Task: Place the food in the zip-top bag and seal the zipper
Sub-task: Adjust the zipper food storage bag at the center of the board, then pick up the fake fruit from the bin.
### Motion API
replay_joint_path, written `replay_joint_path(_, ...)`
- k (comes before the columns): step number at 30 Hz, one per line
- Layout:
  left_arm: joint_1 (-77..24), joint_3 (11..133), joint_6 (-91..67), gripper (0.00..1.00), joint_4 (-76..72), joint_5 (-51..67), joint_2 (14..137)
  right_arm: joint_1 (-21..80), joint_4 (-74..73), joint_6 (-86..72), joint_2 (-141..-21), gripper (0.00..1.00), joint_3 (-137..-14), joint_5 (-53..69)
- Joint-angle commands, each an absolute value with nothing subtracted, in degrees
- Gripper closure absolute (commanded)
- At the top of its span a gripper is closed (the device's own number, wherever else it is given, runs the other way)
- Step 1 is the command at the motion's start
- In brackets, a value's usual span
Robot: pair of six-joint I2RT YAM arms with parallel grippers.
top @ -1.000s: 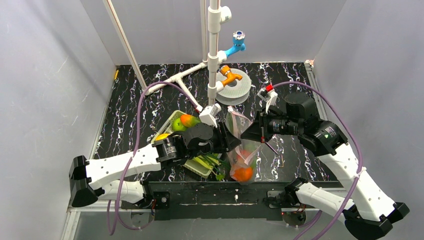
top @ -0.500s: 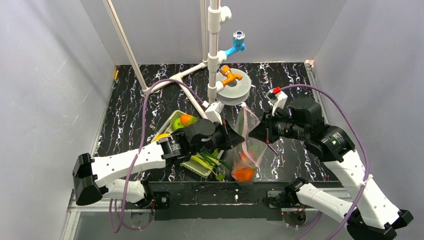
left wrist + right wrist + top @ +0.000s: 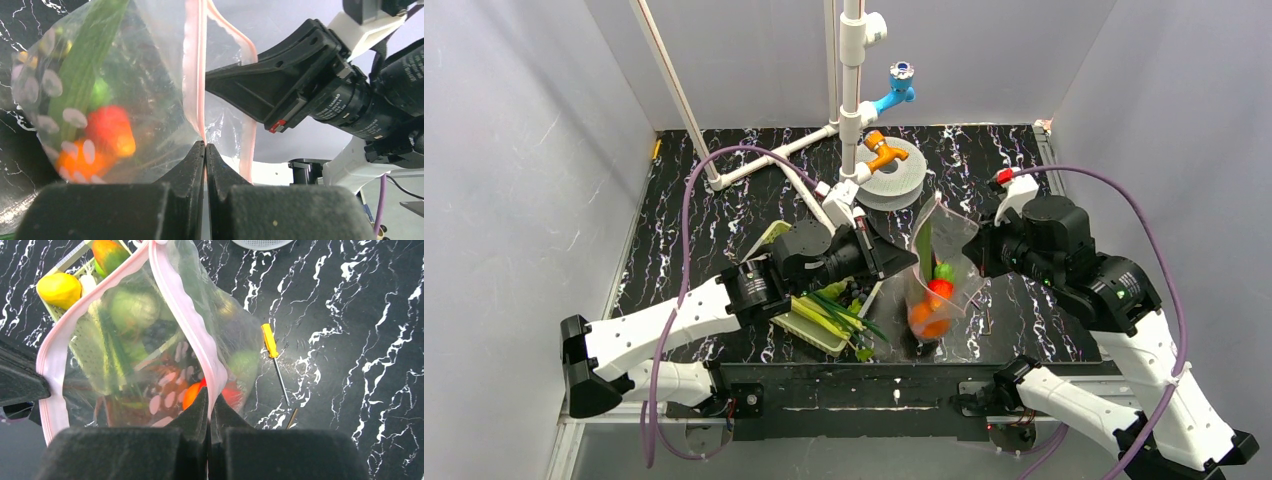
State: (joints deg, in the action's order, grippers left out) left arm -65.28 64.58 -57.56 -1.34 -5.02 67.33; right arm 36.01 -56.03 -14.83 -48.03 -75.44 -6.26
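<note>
Pink zipper (image 3: 194, 75) pinched flat in both my claws: left claw (image 3: 205, 146) clamped on 1 lip, right claw (image 3: 209, 394) on the facing lip. Zip-top bag (image 3: 949, 235) hangs between them, off the table (image 3: 654, 250), with food (image 3: 936, 300) sagging below my tips. Looks like the bag-opening step. The mouth gapes, so next I need the lips kept apart for the food still in the basket.

zip-top bag (image 3: 939, 275) hanging between left pincer (image 3: 205, 150) and right pincer (image 3: 209, 401), blocks centre lane, mesh basket (image 3: 821, 338) crowding its left, pipe stand (image 3: 852, 110) and grey spool (image 3: 902, 180) behind, screwdriver (image 3: 270, 342) lying right, far-left counter (image 3: 684, 230) open to pass
</note>
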Motion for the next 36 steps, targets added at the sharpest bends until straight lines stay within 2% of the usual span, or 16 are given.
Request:
replay_joint_path(1, -64.78, 64.09, -58.47, 1.00, -2.45, -4.53, 66.34, 35.68, -54.82, -13.42, -48.71, 0.99, -79.82, -8.63)
replay_joint_path(3, -64.76, 63.39, -58.17, 0.99, -0.49, -5.69, 65.54, 35.68, -53.99, -13.76, -49.26, 0.99, -79.80, -6.67)
replay_joint_path(6, -64.70, 61.51, -57.55, 0.70, 6.06, -8.44, 62.56, 35.69, -53.01, -14.54, -49.64, 0.99, -78.40, -3.79)
replay_joint_path(9, -64.73, 58.35, -56.47, 0.47, 12.42, -13.11, 56.23, 35.68, -51.25, -15.45, -48.66, 0.99, -75.44, -0.54)
replay_joint_path(14, -64.69, 57.09, -54.23, 0.27, 30.36, -21.23, 47.24, 35.68, -49.82, -16.63, -48.14, 0.99, -72.61, 4.75)
replay_joint_path(19, -64.54, 59.76, -51.07, 0.17, 48.45, -32.25, 47.03, 35.66, -49.39, -16.96, -48.33, 0.99, -72.20, 7.01)
replay_joint_path(26, -61.04, 66.98, -49.57, 0.07, 68.64, -47.46, 62.95, 35.68, -50.83, -17.07, -48.88, 0.99, -73.56, 8.08)
replay_joint_path(29, -55.94, 66.66, -44.37, 0.02, 66.28, -47.48, 67.83, 35.67, -51.73, -17.08, -48.66, 0.99, -74.01, 7.81)
replay_joint_path(33, -47.60, 63.48, -36.76, 0.02, 59.61, -44.78, 69.97, 35.68, -52.62, -17.15, -48.56, 0.99, -74.34, 7.43)
replay_joint_path(36, -45.03, 61.80, -34.26, 0.02, 57.47, -46.71, 69.61, 35.68, -53.59, -17.12, -49.01, 0.99, -75.00, 6.89)
